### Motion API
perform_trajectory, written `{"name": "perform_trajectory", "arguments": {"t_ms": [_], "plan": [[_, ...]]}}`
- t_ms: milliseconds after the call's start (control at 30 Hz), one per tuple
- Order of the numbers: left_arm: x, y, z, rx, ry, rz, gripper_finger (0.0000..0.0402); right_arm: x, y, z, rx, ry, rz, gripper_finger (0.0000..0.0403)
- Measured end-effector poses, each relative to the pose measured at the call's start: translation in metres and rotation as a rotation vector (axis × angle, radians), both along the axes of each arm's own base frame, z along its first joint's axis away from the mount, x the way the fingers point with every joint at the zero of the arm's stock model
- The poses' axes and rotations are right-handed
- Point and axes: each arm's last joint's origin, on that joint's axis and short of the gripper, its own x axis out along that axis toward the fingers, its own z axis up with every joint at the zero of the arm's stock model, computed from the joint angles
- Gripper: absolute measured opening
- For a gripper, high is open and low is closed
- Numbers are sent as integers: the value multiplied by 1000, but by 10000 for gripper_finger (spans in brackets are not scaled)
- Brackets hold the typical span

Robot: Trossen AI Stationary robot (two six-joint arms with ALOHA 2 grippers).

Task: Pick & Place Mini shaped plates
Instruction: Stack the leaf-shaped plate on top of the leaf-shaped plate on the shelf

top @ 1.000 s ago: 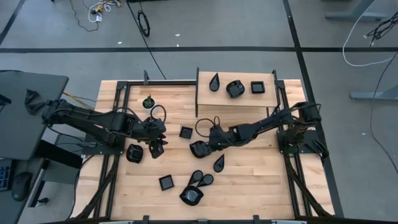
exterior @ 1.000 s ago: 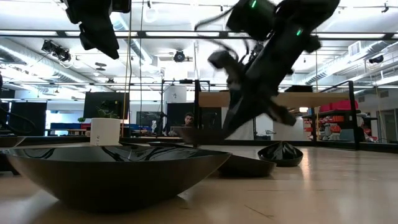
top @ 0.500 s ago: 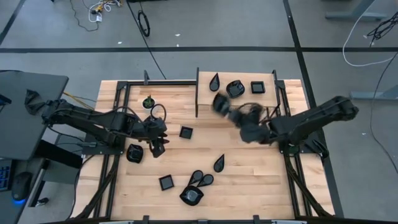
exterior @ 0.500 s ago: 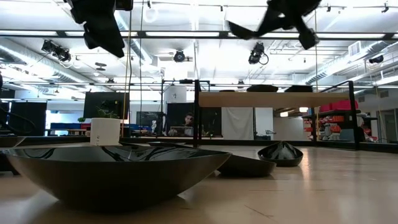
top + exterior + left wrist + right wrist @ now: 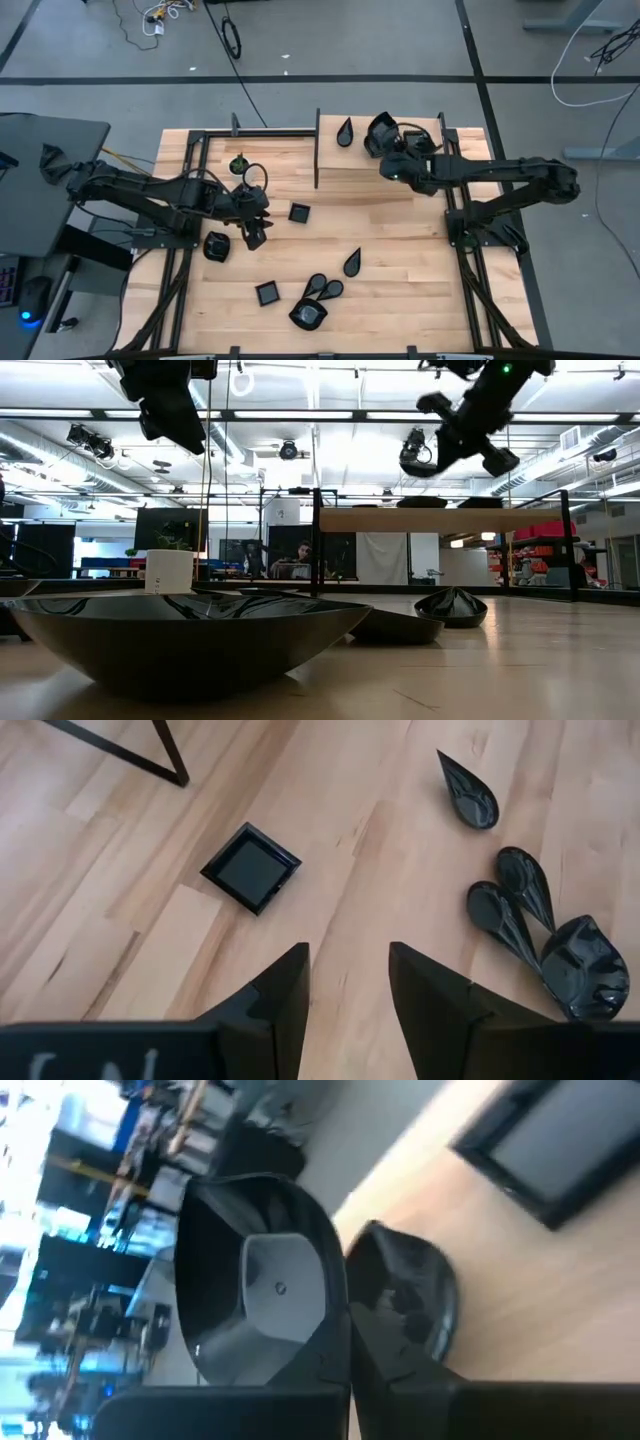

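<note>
Several glossy black mini shaped plates lie on the wooden table: a square one, a teardrop, and a rounded one. The raised shelf at the back holds a teardrop plate, a rounded plate and a square plate. My right gripper hangs over the shelf, shut on a rounded plate. My left gripper stands open above bare table at the left, near the square plate, with nothing between its fingers. My right gripper pinches the rounded plate by its wall, one finger inside the hollow and one outside. The plate is lifted clear and tipped on its side, above the shelf and next to the rounded plate lying there.
A small white pot with a green plant stands at the back left. Black frame posts rise at the shelf's left end and along the table's sides. A cluster of teardrops and a rounded plate lies near the front middle.
My right gripper, shut on the rounded plate, has lifted it clear of the table's middle. It has carried the plate up and toward the far right to above the shelf, rolling its wrist so that the plate is tipped.
</note>
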Motion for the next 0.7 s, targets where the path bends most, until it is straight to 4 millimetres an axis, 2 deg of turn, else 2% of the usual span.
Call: {"name": "perform_trajectory", "arguments": {"t_ms": [167,300,533,700], "plan": [[1,4,0,3,-8,19,144,-3,-2,-17,150,12,-52,0],[3,8,1,1,-24,39,144,4,-2,-26,184,2,-75,0],[3,10,2,3,-25,45,144,11,-4,-27,163,-46,-79,3],[3,9,2,13,-22,33,144,11,-4,-26,157,-45,-73,39]]}}
